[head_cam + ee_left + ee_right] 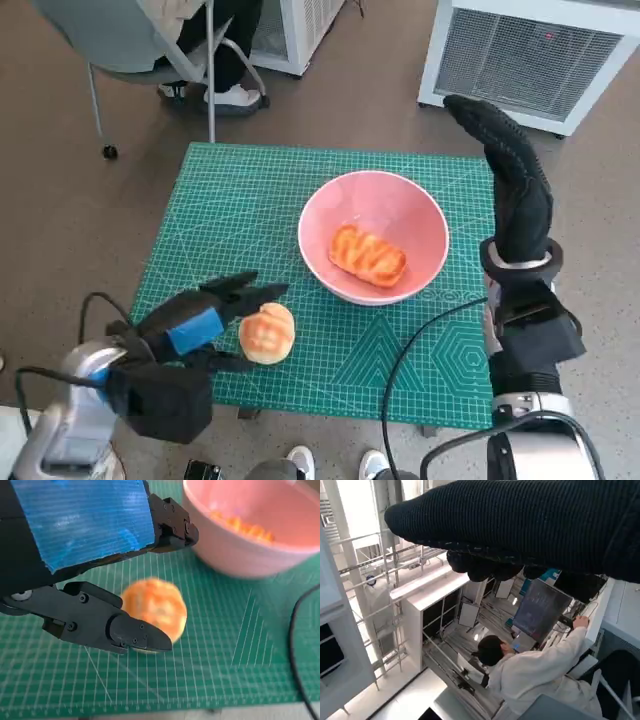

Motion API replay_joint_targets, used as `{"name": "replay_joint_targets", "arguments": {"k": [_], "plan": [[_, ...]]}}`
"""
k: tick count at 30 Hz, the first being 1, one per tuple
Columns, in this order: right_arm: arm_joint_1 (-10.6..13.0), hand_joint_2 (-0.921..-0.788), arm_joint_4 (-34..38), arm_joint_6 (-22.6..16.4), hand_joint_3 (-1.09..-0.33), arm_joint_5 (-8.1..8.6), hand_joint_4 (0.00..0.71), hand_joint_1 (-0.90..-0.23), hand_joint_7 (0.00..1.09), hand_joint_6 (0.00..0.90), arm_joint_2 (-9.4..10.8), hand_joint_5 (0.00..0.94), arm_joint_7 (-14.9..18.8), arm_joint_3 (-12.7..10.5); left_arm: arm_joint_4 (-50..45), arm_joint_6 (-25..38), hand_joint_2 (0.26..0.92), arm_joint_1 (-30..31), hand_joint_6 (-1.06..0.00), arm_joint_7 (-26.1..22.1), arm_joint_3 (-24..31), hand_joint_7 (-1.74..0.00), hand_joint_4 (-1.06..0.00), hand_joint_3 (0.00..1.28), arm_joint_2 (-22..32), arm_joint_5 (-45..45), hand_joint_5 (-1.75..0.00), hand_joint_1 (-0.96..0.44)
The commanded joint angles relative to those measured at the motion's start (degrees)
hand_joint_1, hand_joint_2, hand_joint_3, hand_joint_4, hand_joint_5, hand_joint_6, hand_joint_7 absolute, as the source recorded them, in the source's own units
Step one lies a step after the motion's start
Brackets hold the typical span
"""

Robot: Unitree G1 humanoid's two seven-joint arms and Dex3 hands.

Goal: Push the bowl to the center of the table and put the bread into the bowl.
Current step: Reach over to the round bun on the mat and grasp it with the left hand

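Bowl: the pink bowl [373, 250] sits on the green cutting mat [250, 210] that covers the counter, a little right of the middle.
Bread in bowl: one glazed, ridged loaf [369, 255] lies in the bottom of the bowl.
Bread on mat: a round bun [266, 332] rests on the mat near the front edge, left of the bowl and apart from it.
Left robot hand: the left robot hand [205, 322] lies low over the mat just left of the bun; its fingers [131, 635] are spread to either side of the bun, holding nothing.
Right robot hand: the right robot hand [508, 170] is raised at the right edge of the counter, fingers stretched out toward the far side, nothing in it.
Cable: a black cable [405, 355] runs across the near right part of the mat.
Background: a person [535, 670] sits at a screen in the right wrist view.
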Motion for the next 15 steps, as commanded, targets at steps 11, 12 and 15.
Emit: {"name": "replay_joint_targets", "arguments": {"k": [11, 12, 15], "plan": [[1.2, -0.921, 0.2, 1.3, -0.777, 1.55, 0.347, -0.591, 0.37, 0.159, -0.4, 0.0, 2.5, 0.0, 14.4, -0.2, 0.896, -5.6, -0.32, 2.2, -8.4, -0.02, -0.2, 0.0, -4.7, 4.6, -0.03, -0.25], [1.2, -0.921, 0.2, 1.3, -0.777, 1.58, 0.347, -0.591, 0.37, 0.159, -0.4, 0.0, 2.6, 0.0, 15.5, -1.2, 0.897, -5.7, -0.37, 3.3, -8.5, -0.03, -0.27, 0.0, -5.0, 4.8, -0.03, -0.22], [1.2, -0.921, 0.3, 1.3, -0.777, 1.66, 0.346, -0.591, 0.37, 0.159, -0.3, 0.0, 2.7, 0.0, 18.3, -5.1, 0.903, -5.1, -0.46, 8.9, -8.4, -0.05, -0.4, 0.0, -6.0, 6.1, -0.04, -0.16]]}}
